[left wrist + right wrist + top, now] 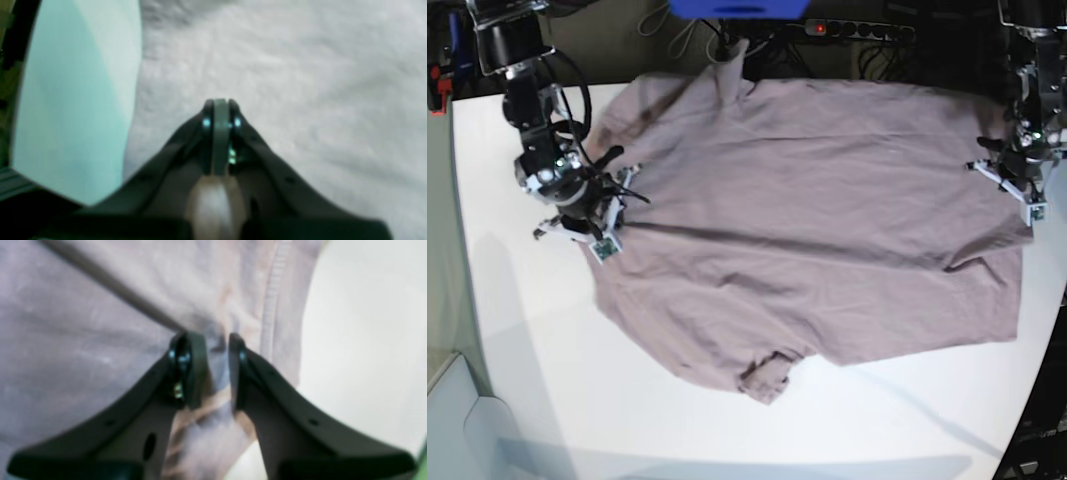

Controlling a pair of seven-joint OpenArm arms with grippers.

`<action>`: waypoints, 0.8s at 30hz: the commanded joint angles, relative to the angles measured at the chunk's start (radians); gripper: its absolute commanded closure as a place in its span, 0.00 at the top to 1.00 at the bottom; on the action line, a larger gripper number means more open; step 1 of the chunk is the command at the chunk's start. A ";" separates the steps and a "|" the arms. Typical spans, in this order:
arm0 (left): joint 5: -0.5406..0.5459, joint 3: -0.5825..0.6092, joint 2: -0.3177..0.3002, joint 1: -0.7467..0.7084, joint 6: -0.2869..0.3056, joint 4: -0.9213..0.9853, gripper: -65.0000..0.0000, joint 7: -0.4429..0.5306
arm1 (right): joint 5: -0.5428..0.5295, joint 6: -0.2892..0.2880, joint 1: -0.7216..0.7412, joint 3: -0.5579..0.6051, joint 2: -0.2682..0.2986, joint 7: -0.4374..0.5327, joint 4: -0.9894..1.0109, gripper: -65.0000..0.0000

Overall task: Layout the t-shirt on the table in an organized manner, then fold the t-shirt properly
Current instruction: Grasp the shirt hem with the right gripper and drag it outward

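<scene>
- The dusty mauve-pink short-sleeved cotton t-shirt [817,220] lies spread, wrinkled, across the smooth matte white worktop [547,380].
- The right tool [217,350] sits at the shirt's hemmed edge, its black jaws pinching a fold of the fabric.
- The left tool [220,106] is clenched tight above the shirt's opposite edge; whether it grips cloth cannot be told.

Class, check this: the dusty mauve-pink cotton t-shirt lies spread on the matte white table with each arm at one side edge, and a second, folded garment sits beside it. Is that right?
Not quite. The base view shows no second garment: the dusty mauve-pink cotton t-shirt is the only one on the matte white table. The rest stands: the right gripper and left gripper are each at one side edge.
</scene>
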State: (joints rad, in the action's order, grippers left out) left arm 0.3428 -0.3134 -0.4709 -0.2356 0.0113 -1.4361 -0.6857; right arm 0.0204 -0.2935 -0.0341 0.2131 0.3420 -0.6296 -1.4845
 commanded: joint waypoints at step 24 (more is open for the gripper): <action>0.003 -0.077 0.018 -0.160 -0.004 -0.102 0.01 -0.087 | 0.026 -0.011 0.287 -0.062 -0.174 -0.115 0.110 0.20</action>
State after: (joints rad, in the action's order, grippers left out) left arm 0.3607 -0.3817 -0.4362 -0.3866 0.0154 -1.5341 -0.7479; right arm 0.0509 -0.3099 0.2310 0.1528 0.1642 -0.7597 -1.3571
